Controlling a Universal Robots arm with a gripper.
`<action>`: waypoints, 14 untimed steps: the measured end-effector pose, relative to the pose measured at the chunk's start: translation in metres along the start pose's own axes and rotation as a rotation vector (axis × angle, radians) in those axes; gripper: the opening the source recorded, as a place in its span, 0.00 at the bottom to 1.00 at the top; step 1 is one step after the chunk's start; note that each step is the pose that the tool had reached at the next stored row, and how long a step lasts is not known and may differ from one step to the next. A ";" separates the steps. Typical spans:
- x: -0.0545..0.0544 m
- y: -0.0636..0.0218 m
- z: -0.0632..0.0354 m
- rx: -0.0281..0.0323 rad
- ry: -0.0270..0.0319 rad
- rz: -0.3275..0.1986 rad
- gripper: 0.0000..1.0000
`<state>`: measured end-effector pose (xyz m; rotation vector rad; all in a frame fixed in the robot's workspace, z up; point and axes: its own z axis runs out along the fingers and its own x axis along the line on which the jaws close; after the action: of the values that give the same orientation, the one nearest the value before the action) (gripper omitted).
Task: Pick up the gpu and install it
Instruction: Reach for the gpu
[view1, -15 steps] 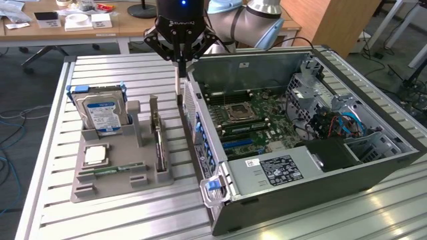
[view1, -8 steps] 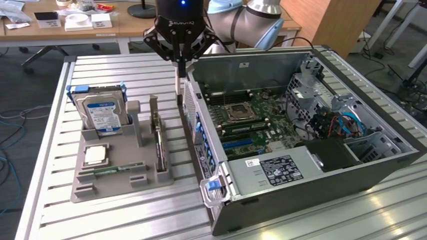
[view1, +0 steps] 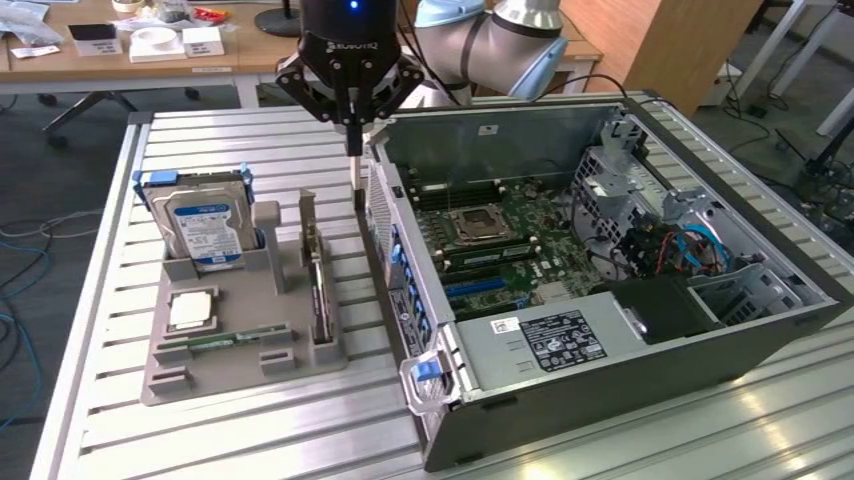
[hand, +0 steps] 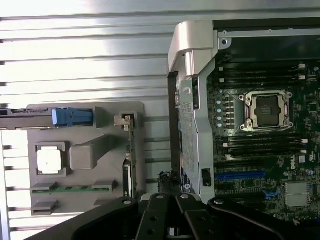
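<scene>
So my tool (view1: 355, 148) is pressed shut and holds nothing, hanging over the gap between the gray holder (view1: 227, 365) and the computer case (view1: 641, 350).

The gpu (view1: 316, 275) stands on its thin edge in the holder, I think so it can be pinched from above (not picked up yet). The hard drive (view1: 203, 228) and green memory stick (view1: 234, 338) sit beside it. The case lies open on the tabletop (view1: 267, 440), its wall (view1: 387, 230) close by, so room looks tight.

One computer case (view1: 601, 400) and, at nine o'clock of it in the exterior view, one tray (view1: 214, 385) bearing one hard drive (view1: 207, 228), one gpu (view1: 318, 290), one memory stick (view1: 230, 340) and one processor (view1: 191, 311).
</scene>
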<state>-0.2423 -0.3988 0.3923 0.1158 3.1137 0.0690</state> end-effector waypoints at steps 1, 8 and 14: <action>0.000 0.0000 0.0000 0.0000 0.0000 0.000 0.11; 0.001 -0.0001 -0.0001 0.0001 -0.0001 0.000 0.11; 0.002 -0.0001 -0.0001 0.0000 0.0000 0.000 0.11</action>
<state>-0.2442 -0.3988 0.3923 0.1157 3.1137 0.0690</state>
